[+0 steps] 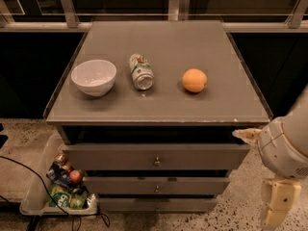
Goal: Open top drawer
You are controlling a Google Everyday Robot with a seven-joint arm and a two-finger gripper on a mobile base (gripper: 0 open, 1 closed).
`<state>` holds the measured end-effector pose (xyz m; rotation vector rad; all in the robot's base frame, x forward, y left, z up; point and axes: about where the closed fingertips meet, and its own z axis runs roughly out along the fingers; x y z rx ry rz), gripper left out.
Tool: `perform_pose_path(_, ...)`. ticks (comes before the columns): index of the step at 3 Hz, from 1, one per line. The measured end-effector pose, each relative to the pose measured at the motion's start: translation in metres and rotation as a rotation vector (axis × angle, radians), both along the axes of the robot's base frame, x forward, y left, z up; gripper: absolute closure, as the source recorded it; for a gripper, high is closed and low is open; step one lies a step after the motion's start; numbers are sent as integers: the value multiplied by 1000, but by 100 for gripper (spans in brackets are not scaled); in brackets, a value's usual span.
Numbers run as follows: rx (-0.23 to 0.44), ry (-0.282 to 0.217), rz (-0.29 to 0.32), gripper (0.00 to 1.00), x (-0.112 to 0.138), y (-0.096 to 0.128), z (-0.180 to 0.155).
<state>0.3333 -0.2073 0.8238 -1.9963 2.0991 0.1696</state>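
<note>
- The top drawer (156,157) is the widest grey front of three, directly under the near edge of the tabletop (159,37), with a dark gap between its upper edge and the tabletop.
- A small round brass knob (157,161) sits at the centre of that front; nothing touches it, and the drawer looks pushed in.
- Below it are the middle drawer (156,186) and the bottom drawer (156,204), each narrower and thinner, each with its own small knob.
- The gripper (276,203) hangs at the near right corner of the scene, right of the cabinet and about level with the top drawer, well apart from the knob. It is open.
- The arm's rounded cream wrist (286,148) is level with the top drawer, just beside the cabinet's right edge.
- On the tabletop, left to right: a white bowl (94,77) standing upright, a can (141,71) lying on its side with its end toward the near edge, and an orange (194,80). All three are apart from one another.
- On the speckled floor left of the cabinet lies a clear tray (36,196) holding packaged snacks (65,184), with a black cable (29,170) running across it.
</note>
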Motion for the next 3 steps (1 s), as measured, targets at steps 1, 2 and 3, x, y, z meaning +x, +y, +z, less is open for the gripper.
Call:
perform_pose_path(1,12,8,10,0,0,4,-10)
perform_pose_path(2,61,22,33,0,-4,14,-38)
perform_pose_path(3,144,-53,48,0,3,24,-67)
